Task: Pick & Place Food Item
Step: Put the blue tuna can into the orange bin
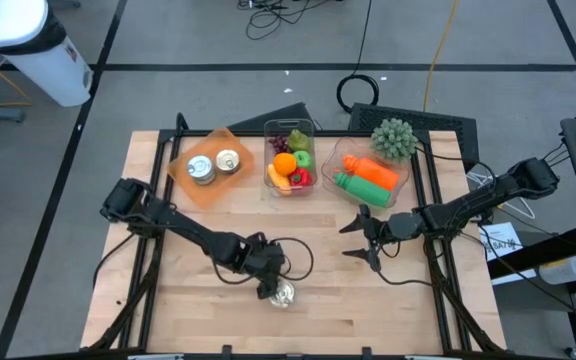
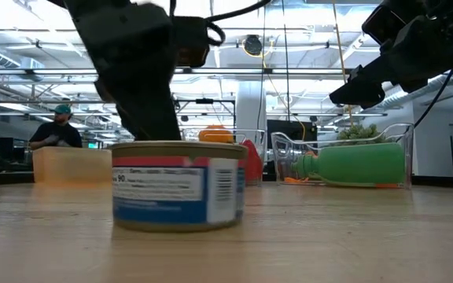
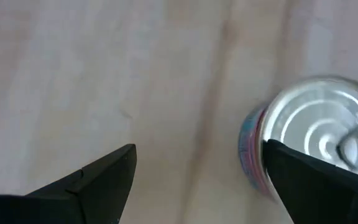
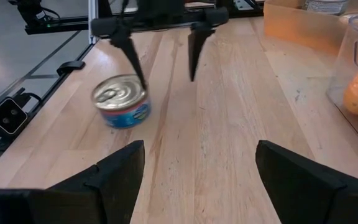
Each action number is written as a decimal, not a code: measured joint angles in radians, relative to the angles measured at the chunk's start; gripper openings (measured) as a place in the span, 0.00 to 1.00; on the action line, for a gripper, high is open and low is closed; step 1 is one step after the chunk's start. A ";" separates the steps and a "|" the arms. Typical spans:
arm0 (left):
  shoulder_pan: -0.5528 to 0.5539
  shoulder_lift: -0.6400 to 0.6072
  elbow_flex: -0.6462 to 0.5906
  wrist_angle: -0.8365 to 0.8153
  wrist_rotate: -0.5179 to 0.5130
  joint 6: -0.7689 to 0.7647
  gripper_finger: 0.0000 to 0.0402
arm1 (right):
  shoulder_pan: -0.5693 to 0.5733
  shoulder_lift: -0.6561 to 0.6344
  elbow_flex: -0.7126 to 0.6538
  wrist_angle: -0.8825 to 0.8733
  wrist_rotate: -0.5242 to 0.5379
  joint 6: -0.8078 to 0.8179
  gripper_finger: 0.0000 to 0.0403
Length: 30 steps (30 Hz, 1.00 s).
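A tuna can (image 1: 282,294) was set upright on the wooden table (image 1: 168,310) near its front edge. The left gripper (image 1: 271,280) was held just beside it, jaws apart. The right gripper (image 1: 360,240), empty, was held mid-table with jaws apart.

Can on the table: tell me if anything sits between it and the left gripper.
Nothing visible does. The can stands upright on bare wood, outside the open left gripper; one finger is right beside it, but the can isn't between the fingers. The right gripper waits open, well apart.
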<state>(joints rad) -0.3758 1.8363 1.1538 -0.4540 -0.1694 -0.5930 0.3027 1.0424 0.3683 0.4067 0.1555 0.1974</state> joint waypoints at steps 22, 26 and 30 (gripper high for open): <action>0.124 0.003 -0.004 -0.195 -0.047 -0.023 0.90 | 0.000 0.000 0.000 0.001 0.000 0.000 0.73; 0.125 0.002 -0.004 -0.136 -0.039 0.017 0.90 | 0.000 0.011 0.000 0.024 0.000 0.009 0.73; 0.098 0.001 -0.003 -0.119 0.012 0.033 0.90 | 0.000 0.028 0.000 0.027 0.000 0.026 0.73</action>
<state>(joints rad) -0.2782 1.8378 1.1503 -0.5734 -0.1577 -0.5597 0.3027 1.0700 0.3683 0.4333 0.1551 0.2234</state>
